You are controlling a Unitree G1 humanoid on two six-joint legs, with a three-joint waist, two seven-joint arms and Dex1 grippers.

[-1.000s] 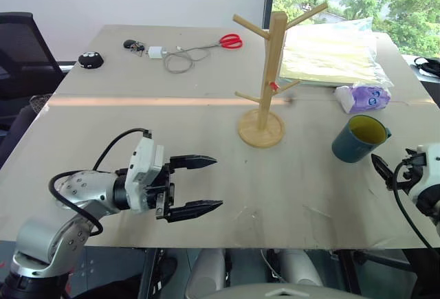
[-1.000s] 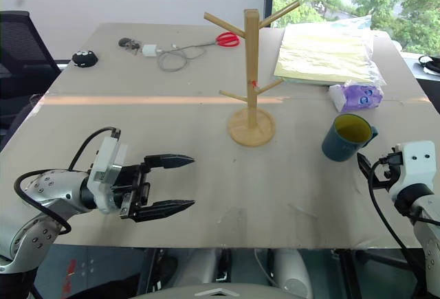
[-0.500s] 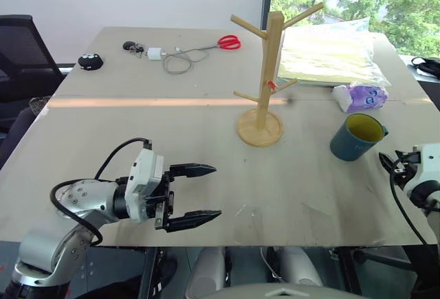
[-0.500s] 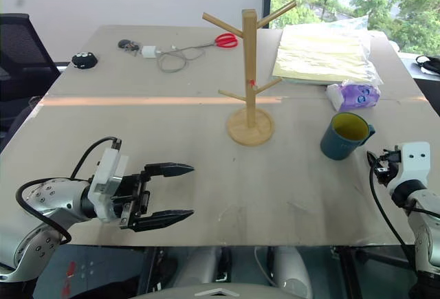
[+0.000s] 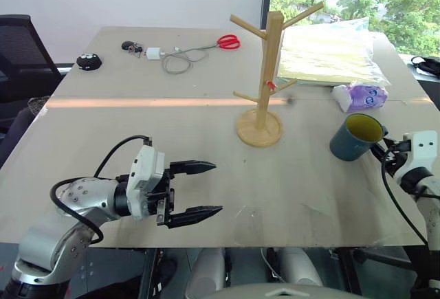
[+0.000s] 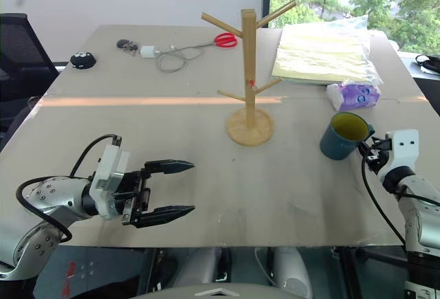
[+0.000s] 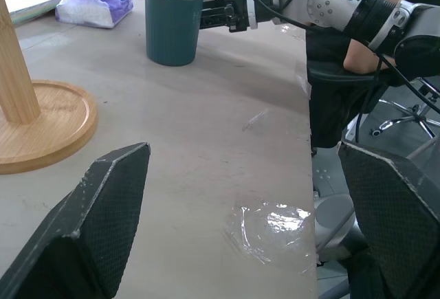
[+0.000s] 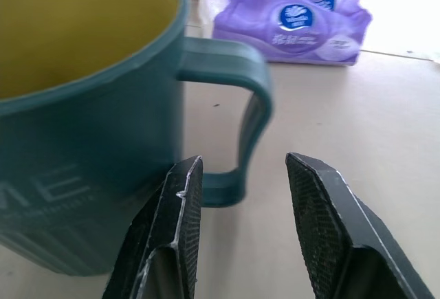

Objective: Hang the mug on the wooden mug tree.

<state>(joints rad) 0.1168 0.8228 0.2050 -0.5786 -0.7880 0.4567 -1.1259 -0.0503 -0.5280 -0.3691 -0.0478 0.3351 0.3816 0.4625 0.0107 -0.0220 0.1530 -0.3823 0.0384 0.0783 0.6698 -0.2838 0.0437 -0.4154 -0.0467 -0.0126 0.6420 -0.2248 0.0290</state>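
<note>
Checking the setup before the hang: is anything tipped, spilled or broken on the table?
Nothing stands out. The mug stands upright and looks empty, and the mug tree stands straight on its base.

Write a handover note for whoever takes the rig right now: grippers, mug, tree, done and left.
Left gripper: open, holds nothing, hovering over the near left part of the table.
Right gripper: fingers open either side of the mug's handle, not closed on it yet.
Mug: upright on the table at the right, near the tissue pack, handle toward the right gripper.
Wooden mug tree: upright mid-table, all pegs bare.
Done: approach to the handle.
Left: close on the handle, lift, carry to the tree, hook the handle on a peg, release.
</note>
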